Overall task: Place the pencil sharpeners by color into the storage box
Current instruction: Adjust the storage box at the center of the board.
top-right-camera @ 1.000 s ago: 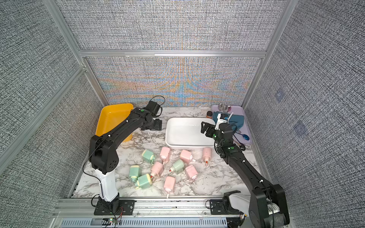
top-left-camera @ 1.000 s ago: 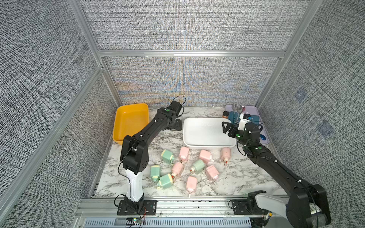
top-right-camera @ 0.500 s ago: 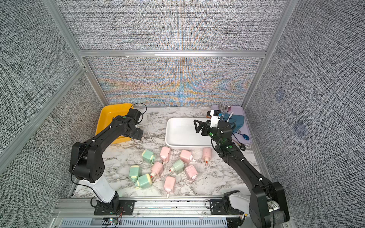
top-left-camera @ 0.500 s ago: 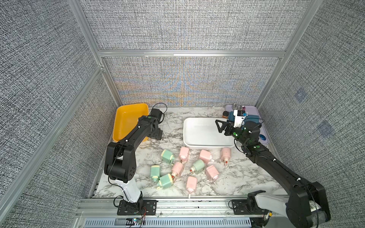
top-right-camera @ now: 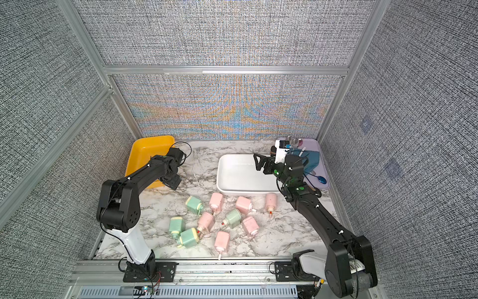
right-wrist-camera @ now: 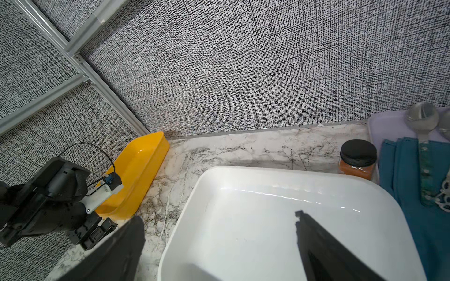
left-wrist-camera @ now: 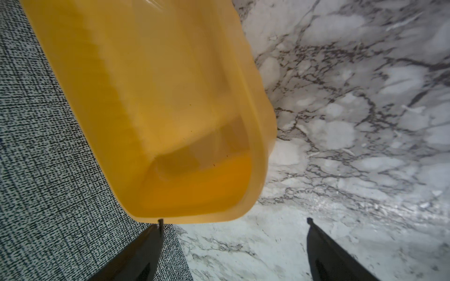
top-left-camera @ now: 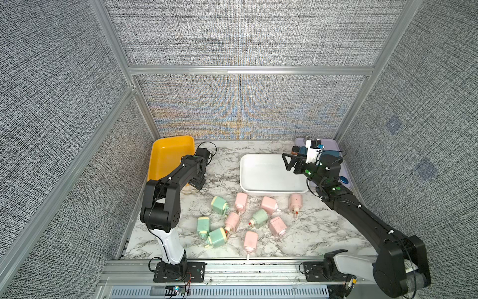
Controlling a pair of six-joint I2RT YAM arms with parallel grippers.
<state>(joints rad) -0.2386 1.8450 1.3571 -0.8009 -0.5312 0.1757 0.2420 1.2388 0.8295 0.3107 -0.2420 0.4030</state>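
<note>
The marble tabletop [top-left-camera: 323, 233] carries a yellow storage box [top-left-camera: 165, 155] at its far left corner, a white storage box [top-left-camera: 244, 178] right of centre, a lilac tray [top-right-camera: 314, 147] at its far right corner with a spice jar [right-wrist-camera: 356, 159] just beside it, and six pink pencil sharpeners [top-left-camera: 269, 204] mingled with four green pencil sharpeners [top-left-camera: 219, 204] toward the near edge.

No text, brand, number or sign could be read on any surface inspected. One label was noted: a white sticker with dark bars [top-right-camera: 356, 264], resembling a barcode, at the elbow of the right arm [top-right-camera: 338, 274], seen in both top views. Its bars and any characters were too small to make out. Both wrist views were checked and showed no markings.
</note>
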